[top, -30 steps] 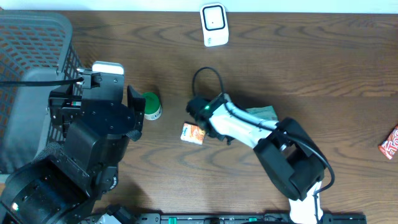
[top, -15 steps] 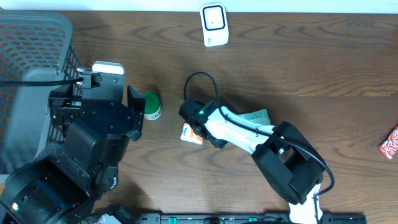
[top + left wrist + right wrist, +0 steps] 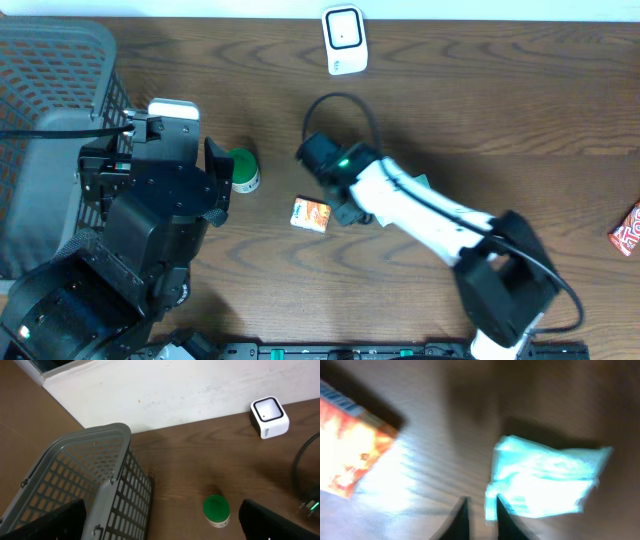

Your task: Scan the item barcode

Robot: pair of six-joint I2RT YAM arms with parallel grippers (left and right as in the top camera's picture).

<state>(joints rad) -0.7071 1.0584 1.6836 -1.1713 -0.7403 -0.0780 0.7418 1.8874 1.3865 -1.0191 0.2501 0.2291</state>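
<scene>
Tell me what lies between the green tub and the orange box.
Nothing: only bare table separates the green tub from the orange box, seen in the overhead view.

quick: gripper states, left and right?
Left gripper: open, empty.
Right gripper: nearly shut, tips at the corner of the teal packet; too blurred to tell if it's pinched.

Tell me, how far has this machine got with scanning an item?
Nothing looks scanned yet. The small orange cardboard box lies on the brown wooden table, away from the white square scanner. The right gripper hovers between that box and a pale teal plastic packet, fingers nearly together, seemingly holding neither. Still left: grasp an item and bring its barcode to the scanner.
</scene>
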